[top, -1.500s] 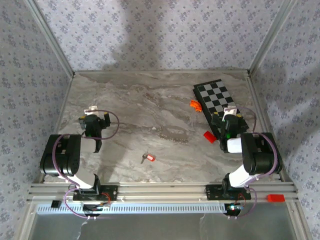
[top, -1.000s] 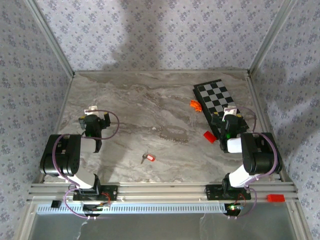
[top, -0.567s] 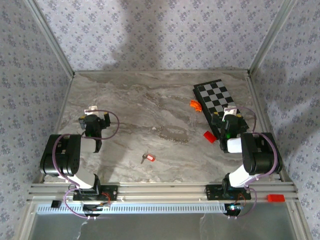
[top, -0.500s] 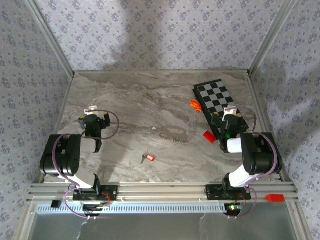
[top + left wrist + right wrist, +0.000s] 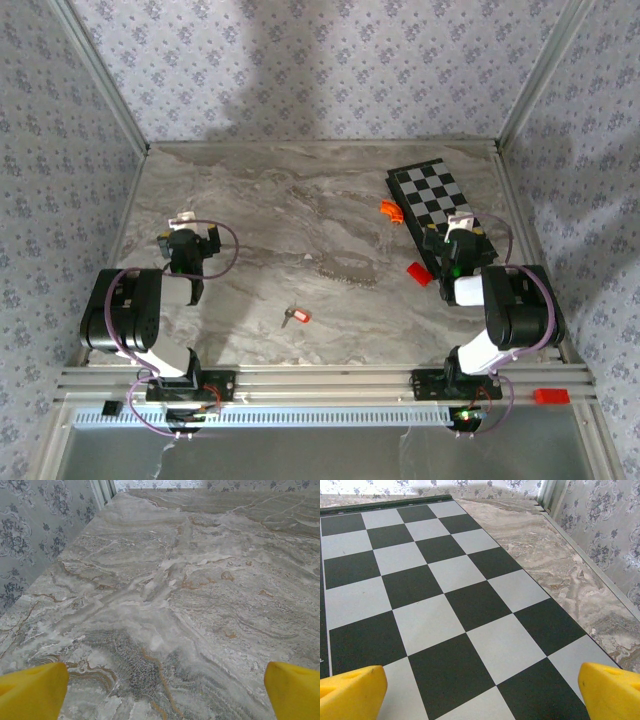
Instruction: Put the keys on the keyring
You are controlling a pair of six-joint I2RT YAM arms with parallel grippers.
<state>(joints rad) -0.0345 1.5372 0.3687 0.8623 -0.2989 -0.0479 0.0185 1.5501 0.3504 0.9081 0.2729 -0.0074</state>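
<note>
A small silver key with a red head [image 5: 296,317] lies on the marble near the front middle. A faint pale patch of marble pattern lies a little beyond and to the right of it. My left gripper [image 5: 187,232] hovers over bare marble at the left, open, its yellow fingertips [image 5: 35,690] spread wide with nothing between them. My right gripper [image 5: 458,232] sits over the near end of the chessboard [image 5: 435,200], open, its yellow fingertips [image 5: 612,692] far apart over the black and white squares [image 5: 445,605].
A red block [image 5: 418,272] lies by the chessboard's near left edge and an orange curved piece [image 5: 390,210] by its left side. Patterned walls with metal rails [image 5: 105,90] enclose the table. Another red block [image 5: 549,396] rests on the front frame.
The red block by the chessboard, both arms and the key stay where they were.
</note>
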